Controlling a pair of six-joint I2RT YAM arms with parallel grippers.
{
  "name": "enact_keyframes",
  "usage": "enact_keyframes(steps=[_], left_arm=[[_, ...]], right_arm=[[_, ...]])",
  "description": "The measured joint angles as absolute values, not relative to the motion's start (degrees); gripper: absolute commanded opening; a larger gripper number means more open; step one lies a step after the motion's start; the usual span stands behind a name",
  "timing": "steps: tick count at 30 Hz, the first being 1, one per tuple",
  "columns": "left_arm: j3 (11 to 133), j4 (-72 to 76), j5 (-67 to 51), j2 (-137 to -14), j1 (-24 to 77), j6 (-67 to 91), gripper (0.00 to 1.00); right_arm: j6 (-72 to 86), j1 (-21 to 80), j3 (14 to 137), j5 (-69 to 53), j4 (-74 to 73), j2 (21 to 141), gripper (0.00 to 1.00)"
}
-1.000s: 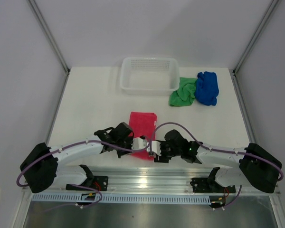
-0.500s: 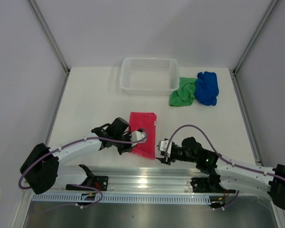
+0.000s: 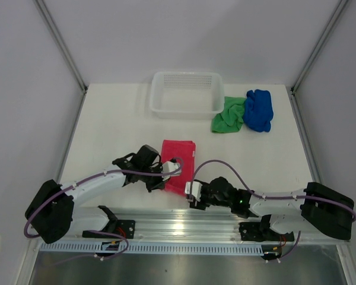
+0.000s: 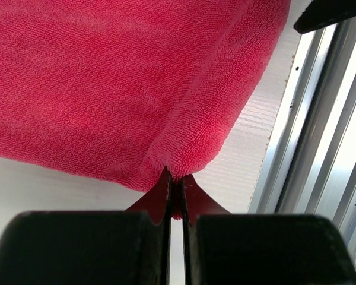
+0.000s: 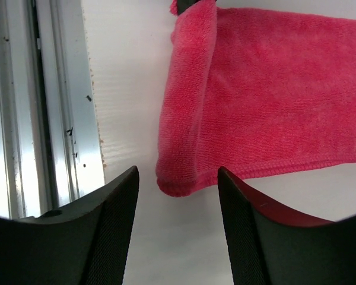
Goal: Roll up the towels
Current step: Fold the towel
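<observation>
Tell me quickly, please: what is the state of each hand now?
Left hand: closed, pinching a corner of the pink towel.
Right hand: open, holding nothing, facing another corner of that towel.

Pink towel spread flat, near edge curled over, green towel and blue towel crumpled, touching

- Bright, even light from above the table; faint, soft shadows.
- Mild glare on metal rail at table's near edge.
- Dark, blurred fingers in wrist views; pink towel nap sharp.
</observation>
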State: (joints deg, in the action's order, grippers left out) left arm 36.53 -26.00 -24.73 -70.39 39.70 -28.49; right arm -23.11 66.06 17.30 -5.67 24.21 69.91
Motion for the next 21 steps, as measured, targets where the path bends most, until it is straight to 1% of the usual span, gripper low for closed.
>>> enact_keyframes(steps=[1,2,3,5,6,9,14,21], left_arm=[[36.53,-26.02,-24.77,-70.37,39.70,-28.49,0.01],[36.53,-26.02,-24.82,-70.37,39.70,-28.49,0.01],[36.53,-26.02,-24.84,-70.37,39.70,-28.49,0.01],[36.53,-26.04,-24.91,-70.37,39.70,-28.49,0.01],[36.53,-26.06,-24.95,-70.37,39.68,-28.49,0.01],[36.53,-26.52,-25.17,-70.37,39.66,-28.53,0.01],[36.84,-30.04,-25.26,-69.23,39.59,-29.89,0.01],[39.38,-40.03,-27.57,-65.23,39.57,-34.26,0.02]], right_arm=[[-22.98,66.11,17.39,-5.06,24.62,70.15,0.55],[-22.87,66.11,17.41,-4.69,25.10,70.26,0.48],[-22.74,66.11,17.43,-4.43,25.50,70.37,0.33],[-22.63,66.13,17.76,-4.36,26.15,71.05,0.23],[-22.28,66.15,18.09,-4.36,26.17,71.57,0.15],[-22.02,66.15,19.07,-4.47,25.69,72.77,0.05],[-21.54,65.93,20.12,-6.96,21.58,70.15,0.00],[-19.77,66.00,25.85,-14.79,9.43,60.23,0.00]])
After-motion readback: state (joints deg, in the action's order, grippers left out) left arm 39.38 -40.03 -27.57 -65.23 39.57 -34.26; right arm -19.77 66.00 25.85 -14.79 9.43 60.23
